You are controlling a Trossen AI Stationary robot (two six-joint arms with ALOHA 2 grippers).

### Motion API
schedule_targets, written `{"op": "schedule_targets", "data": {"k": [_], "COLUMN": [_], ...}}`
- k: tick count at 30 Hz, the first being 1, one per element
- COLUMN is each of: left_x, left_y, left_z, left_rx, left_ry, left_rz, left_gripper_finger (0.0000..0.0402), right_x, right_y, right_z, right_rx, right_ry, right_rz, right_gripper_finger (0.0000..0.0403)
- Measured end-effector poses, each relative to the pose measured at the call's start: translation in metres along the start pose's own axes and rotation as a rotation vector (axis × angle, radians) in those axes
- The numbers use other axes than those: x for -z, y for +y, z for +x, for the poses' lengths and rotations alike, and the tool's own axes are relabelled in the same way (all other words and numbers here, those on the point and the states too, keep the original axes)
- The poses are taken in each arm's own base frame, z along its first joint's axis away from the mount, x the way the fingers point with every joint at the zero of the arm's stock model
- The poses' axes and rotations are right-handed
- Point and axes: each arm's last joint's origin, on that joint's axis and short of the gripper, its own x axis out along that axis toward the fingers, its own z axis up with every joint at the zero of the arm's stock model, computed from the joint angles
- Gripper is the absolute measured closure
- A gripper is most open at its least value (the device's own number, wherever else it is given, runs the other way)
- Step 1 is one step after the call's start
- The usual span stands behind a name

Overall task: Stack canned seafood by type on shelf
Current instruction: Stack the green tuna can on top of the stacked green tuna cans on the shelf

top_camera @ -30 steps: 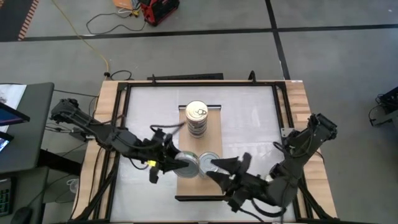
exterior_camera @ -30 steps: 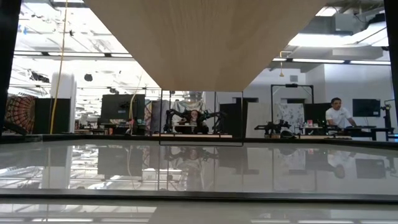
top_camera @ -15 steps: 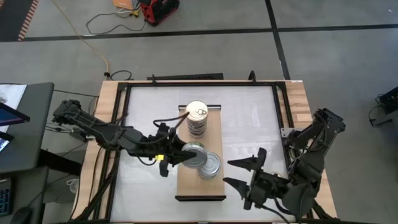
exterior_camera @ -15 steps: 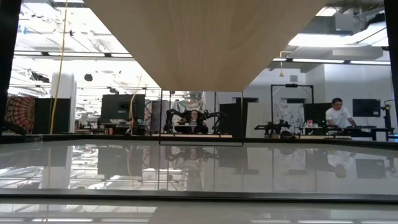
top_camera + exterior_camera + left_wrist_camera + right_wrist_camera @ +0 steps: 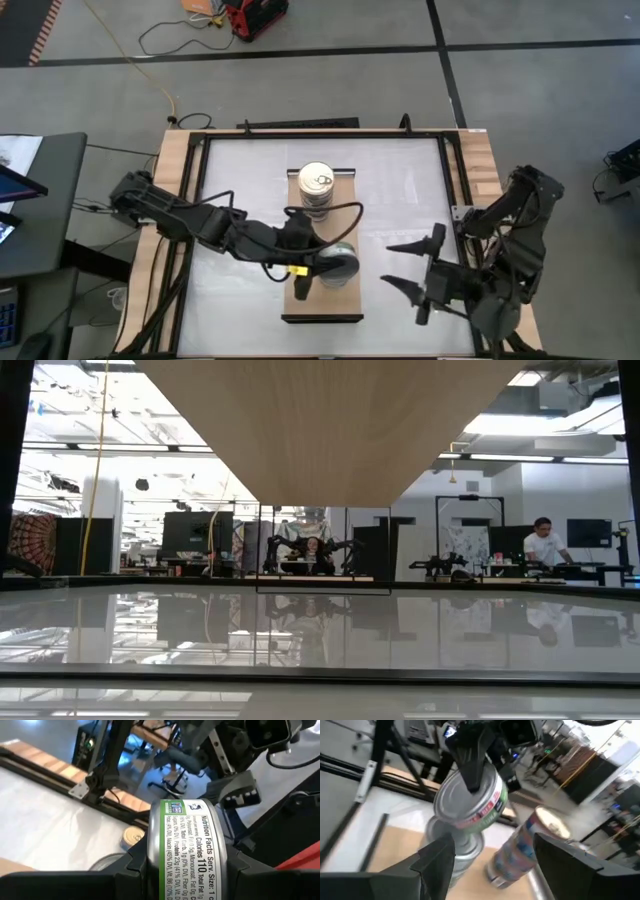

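Silver-grey round tin point(image 5: 470, 797), pinched by left gripper point(image 5: 318, 262), is hovering over the silver stack point(image 5: 456, 845); centre it first. Right gripper point(image 5: 420, 275) is waiting, spread empty.

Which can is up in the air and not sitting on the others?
The green-labelled can held in the left hand. It hangs tilted above the short silver pile, while the tall gold-lidded stack stands untouched on the shelf.

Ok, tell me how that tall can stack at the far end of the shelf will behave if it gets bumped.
The tall stack is several tins high on a narrow footprint, so it would probably topple rather than slide. The smooth metal tins would likely slip off each other. Once loose, the round tins could roll off the shelf.
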Motion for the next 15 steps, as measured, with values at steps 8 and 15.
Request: {"op": "schedule_targets", "data": {"k": [8, 15], "left_x": [0.001, 0.002], "left_y": [0.007, 0.008], "left_z": [0.005, 0.005], "left_rx": [-0.036, -0.077], "left_ry": [0.071, 0.065], "left_rz": [-0.055, -0.066], "left_gripper_finger": [0.0273, 0.0272], "right_x": [0.009, 0.010], "right_y": [0.019, 0.034], "right_z": [0.008, 0.030], "right_rx": [-0.124, -0.101], "right_ry": [0.054, 0.063], "right_rz": [0.004, -0.028], "right_gripper_finger": [0.0101, 0.0101]}}
